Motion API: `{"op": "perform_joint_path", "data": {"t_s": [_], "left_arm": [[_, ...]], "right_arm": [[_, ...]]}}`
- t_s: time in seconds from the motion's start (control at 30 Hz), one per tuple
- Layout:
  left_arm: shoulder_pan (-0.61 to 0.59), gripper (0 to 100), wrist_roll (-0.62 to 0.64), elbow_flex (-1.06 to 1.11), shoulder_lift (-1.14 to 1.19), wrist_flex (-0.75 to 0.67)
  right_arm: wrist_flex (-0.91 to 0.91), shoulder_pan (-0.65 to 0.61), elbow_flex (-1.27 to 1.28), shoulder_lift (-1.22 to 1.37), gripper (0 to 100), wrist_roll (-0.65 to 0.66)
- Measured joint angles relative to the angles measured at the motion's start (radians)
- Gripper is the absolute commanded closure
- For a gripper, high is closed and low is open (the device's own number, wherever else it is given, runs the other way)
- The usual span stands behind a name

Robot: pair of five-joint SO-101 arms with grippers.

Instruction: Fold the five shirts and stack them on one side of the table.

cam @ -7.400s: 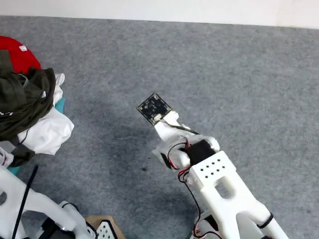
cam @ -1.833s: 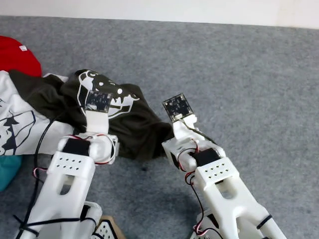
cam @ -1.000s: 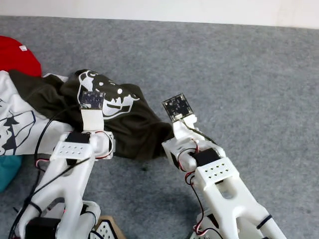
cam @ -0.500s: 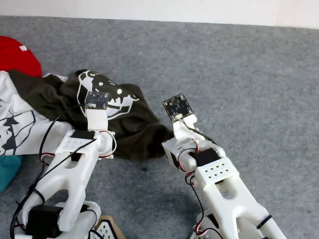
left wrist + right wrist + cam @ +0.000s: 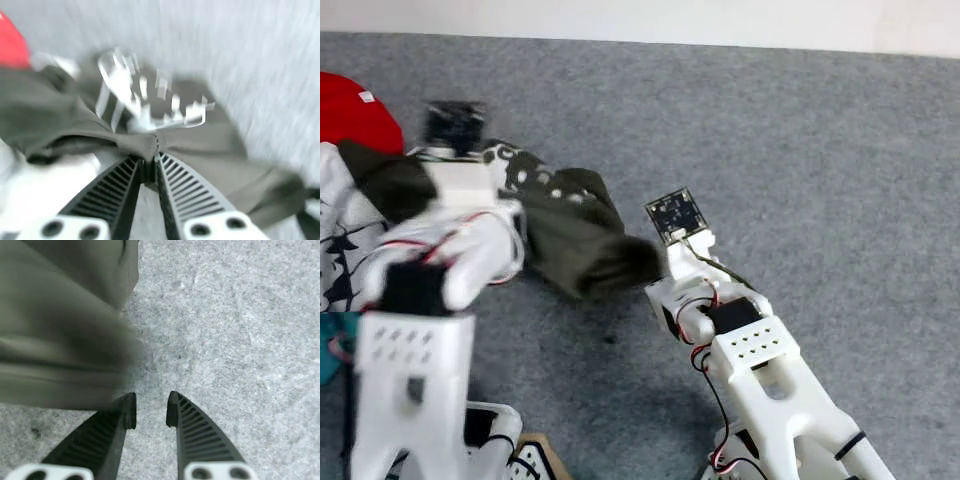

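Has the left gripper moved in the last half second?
Yes. The left gripper, shut on the dark shirt, moved toward the red shirt.

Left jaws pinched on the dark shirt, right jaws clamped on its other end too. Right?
Not quite. The left jaws are pinched on the dark shirt, but the right jaws are open, clamped on nothing. Bare grey table cover shows between them, and the shirt's end lies beside them. The right wrist view shows it.

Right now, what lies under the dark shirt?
Dark shirt, pinched by the left gripper: white shirt shows beneath one end, grey table beside. Whatever lies deeper is covered.
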Motion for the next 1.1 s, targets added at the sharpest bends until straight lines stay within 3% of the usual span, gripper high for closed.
{"op": "perform_joint_path", "data": {"t_s": [0.4, 0.6, 0.73, 0.9, 1.1], "left_arm": [[-0.264, 99, 0.002, -0.543, 0.120, 0.046], [-0.425, 99, 0.002, -0.588, 0.137, 0.074], [-0.534, 99, 0.002, -0.589, 0.137, 0.031], [-0.548, 99, 0.002, -0.589, 0.137, 0.000], [-0.548, 99, 0.002, -0.589, 0.137, 0.000]], "right_arm": [[-0.002, -0.051, 0.000, 0.000, 88.6, 0.000], [-0.077, -0.127, 0.000, 0.000, 88.3, -0.005], [-0.218, -0.137, 0.000, 0.003, 88.2, -0.109], [-0.440, -0.192, -0.037, 0.124, 88.2, -0.204], [-0.488, -0.236, -0.275, 0.499, 86.7, -0.215]]}}
